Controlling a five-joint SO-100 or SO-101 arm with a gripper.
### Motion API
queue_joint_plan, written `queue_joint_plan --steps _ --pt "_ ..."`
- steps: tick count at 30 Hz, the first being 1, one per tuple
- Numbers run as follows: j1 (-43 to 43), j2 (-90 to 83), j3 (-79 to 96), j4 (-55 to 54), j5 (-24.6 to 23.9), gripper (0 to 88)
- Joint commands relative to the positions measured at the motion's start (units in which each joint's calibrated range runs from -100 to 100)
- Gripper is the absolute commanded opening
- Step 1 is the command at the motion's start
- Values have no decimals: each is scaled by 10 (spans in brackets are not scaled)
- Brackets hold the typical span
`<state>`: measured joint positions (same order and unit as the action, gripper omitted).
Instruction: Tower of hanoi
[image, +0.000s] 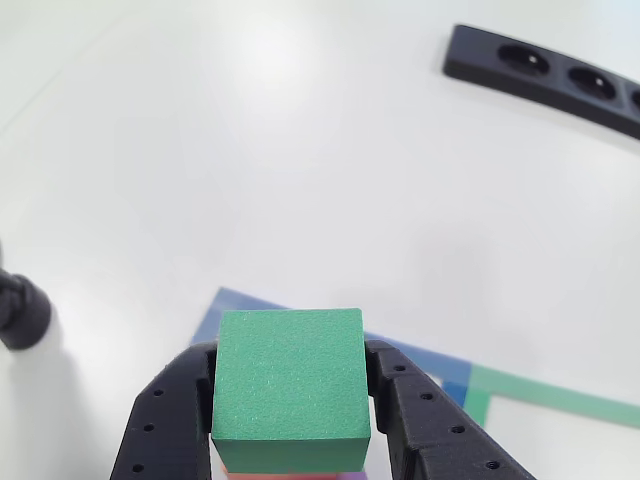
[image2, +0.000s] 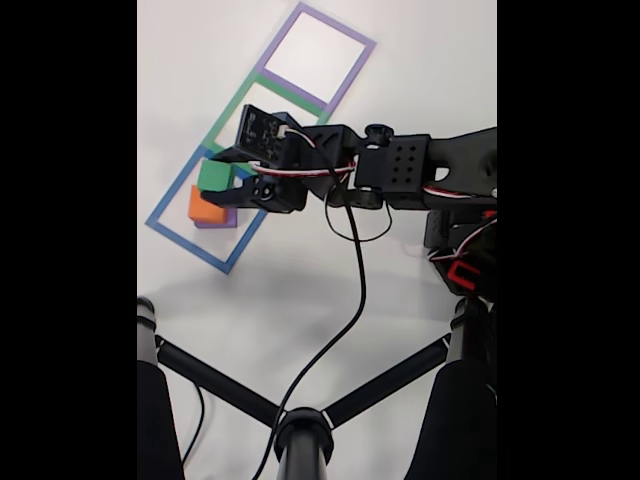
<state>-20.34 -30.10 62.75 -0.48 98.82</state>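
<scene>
In the other view a green cube (image: 290, 385) fills the lower middle, with my gripper (image: 290, 352) shut on it, one black finger (image: 170, 415) against each side. A strip of orange and purple shows just under the cube at the bottom edge. In the fixed view the green cube (image2: 212, 177) sits on or just above an orange block (image2: 205, 207), which lies on a purple block (image2: 215, 223). The stack is inside the blue square outline (image2: 180, 235), and the gripper (image2: 216, 177) reaches it from the right.
A green square outline (image2: 240, 105) and a purple one (image2: 320, 55) continue the row beyond the blue one. A black power strip (image: 540, 70) lies at the back right. Black stand legs (image2: 220, 390) and a cable (image2: 355, 290) cross the near table.
</scene>
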Motion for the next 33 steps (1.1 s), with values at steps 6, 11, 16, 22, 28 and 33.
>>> queue_joint_plan --steps 6,11,16,22,28,33 --pt "-10 84 4 -136 12 55" --pt "-13 125 4 -177 12 52" --pt "-15 159 5 -215 12 57" --pt "-14 199 2 -255 12 59" --pt "-13 228 4 -282 12 60" --pt "-13 254 1 -311 12 61"
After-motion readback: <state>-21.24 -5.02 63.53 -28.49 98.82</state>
